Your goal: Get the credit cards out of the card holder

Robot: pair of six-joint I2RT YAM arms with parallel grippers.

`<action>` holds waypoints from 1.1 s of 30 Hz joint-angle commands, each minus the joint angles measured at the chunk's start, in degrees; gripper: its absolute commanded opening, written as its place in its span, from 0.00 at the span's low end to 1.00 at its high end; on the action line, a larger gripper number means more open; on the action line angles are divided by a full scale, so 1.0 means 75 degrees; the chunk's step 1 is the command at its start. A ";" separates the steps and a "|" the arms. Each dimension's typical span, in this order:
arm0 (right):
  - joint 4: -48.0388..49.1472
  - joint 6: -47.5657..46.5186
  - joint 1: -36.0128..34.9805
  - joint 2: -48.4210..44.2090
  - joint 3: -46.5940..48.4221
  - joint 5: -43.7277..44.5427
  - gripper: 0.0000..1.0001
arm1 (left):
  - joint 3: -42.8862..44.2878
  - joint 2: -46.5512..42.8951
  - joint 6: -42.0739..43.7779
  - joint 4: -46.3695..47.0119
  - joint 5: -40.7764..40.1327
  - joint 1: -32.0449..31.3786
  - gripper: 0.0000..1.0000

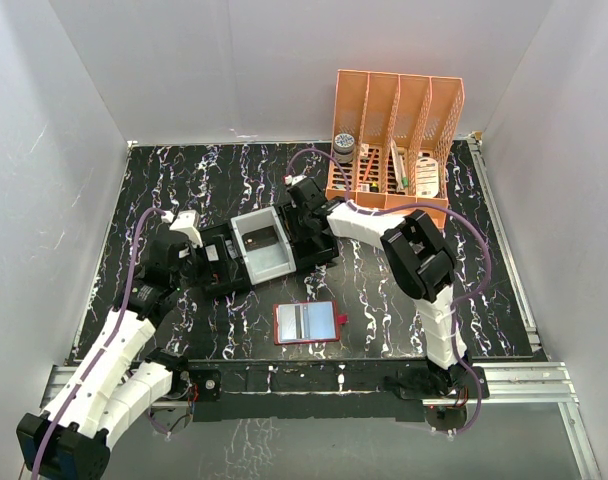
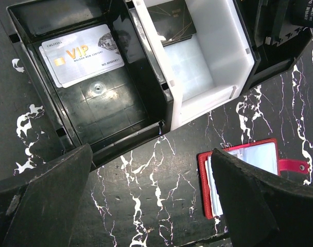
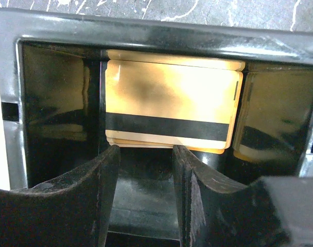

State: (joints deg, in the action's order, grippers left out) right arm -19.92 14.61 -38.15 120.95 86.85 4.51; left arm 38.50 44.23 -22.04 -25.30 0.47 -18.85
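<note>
The right pincer (image 3: 146, 150) stood partly open and empty just short of the tan-orange credit card (image 3: 169, 98) lying stripe-up in the black tray (image 3: 58, 33); a low withdrawal could snag that card. The left pincer (image 2: 151, 150), wide and empty, hung near the open red card holder (image 2: 203, 177) on the worktop (image 2: 146, 206), which held a pale card (image 2: 251, 157) and, being unrestrained, could slide. The grey card (image 2: 82, 54) read "VIP" and "NO.88888881".

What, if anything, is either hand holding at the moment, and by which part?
Nothing: the left hand is open and empty; the right hand stands open, short of the tan cards.
</note>
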 commanded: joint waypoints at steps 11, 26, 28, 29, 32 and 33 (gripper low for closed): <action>-0.0436 -0.0630 -0.0037 -0.1083 0.0639 -0.0249 0.51 | 0.0065 -0.0249 0.0031 0.0044 -0.0006 0.0038 0.99; 0.0315 0.0904 0.0020 -0.5069 -0.1027 0.1767 0.98 | 0.0015 -0.0436 -0.0350 -0.0182 -0.0022 0.0041 0.99; 0.1186 0.0869 0.0096 -0.5853 -0.2016 0.1067 0.98 | -0.0014 -0.0212 -0.0708 -0.0197 -0.0049 0.0041 0.99; 0.1485 0.1101 0.0115 -0.6166 -0.2575 0.0842 0.98 | -0.0027 -0.0081 -0.1033 -0.0285 -0.0061 0.0041 0.99; 0.1640 0.1927 0.0156 -0.6718 -0.3311 -0.0002 0.98 | -0.0068 0.0295 -0.1734 -0.0554 0.0320 0.0040 0.99; 0.1562 0.2176 0.0154 -0.6825 -0.3537 -0.0382 0.98 | -0.0084 0.0351 -0.1824 -0.0613 0.0539 0.0041 0.98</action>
State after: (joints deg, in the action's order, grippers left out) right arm -13.06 22.17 -37.19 71.29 66.02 10.00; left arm 38.48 44.62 -29.39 -26.65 0.16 -18.85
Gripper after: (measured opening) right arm 0.981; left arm 0.986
